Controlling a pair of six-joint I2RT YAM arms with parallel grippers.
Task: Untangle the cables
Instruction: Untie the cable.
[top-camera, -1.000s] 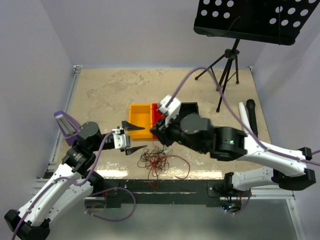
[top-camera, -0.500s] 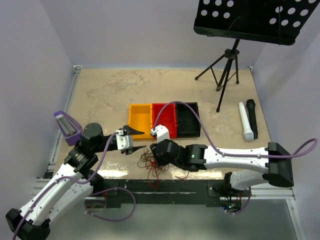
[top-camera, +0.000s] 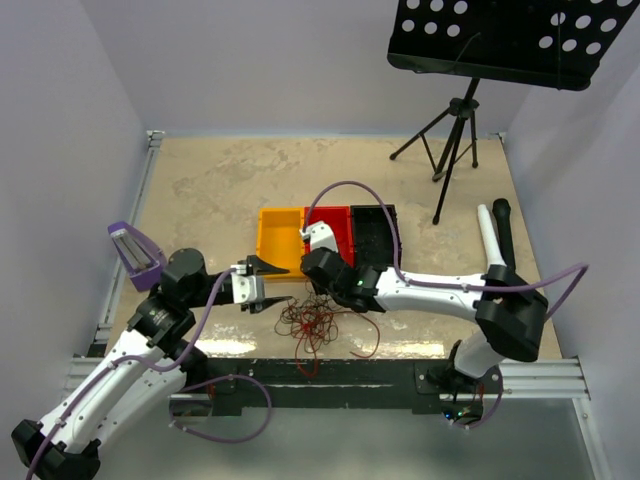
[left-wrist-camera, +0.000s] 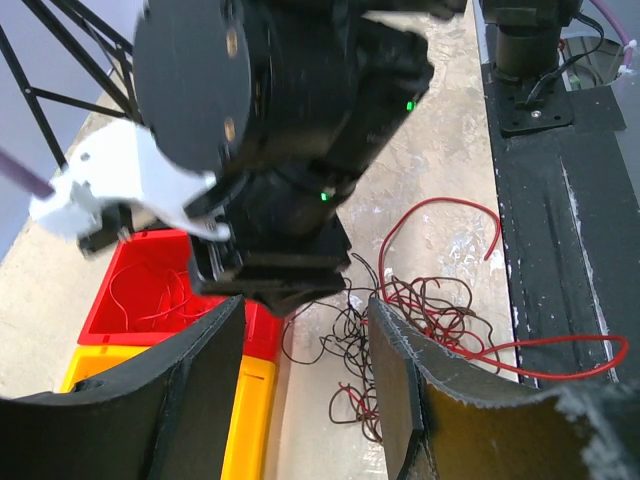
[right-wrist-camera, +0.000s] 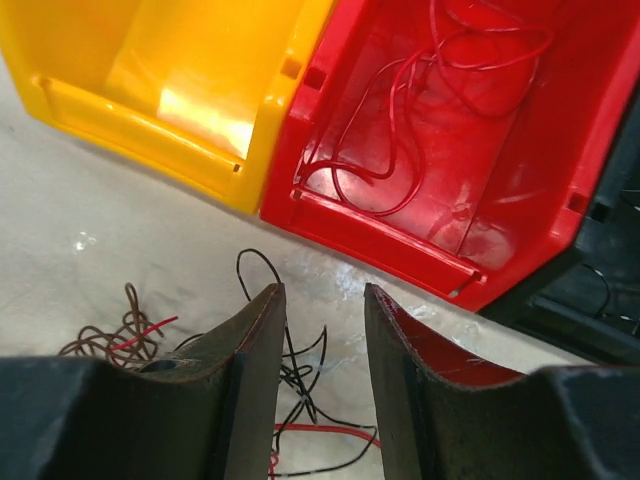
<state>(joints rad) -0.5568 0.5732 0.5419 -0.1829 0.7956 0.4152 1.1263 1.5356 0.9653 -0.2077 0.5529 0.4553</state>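
Tabletop (top-camera: 220, 190) holds cables (top-camera: 318, 322) by bins (top-camera: 280, 235); left end effector (left-wrist-camera: 305, 310) gapes, right end effector (right-wrist-camera: 320, 295) gapes.

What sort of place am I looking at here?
Probably a robotics lab test cell: a left arm and right arm mounted at a plain-walled table, with coloured bins and a tangle of wires set out.

Cables (top-camera: 320, 325) lie on the table (top-camera: 220, 190), before the bins (top-camera: 281, 236).

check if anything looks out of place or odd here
Only the cables look messy: a red and dark snarl sprawled on the table in front of the red bin. Nothing looks spilled or broken.
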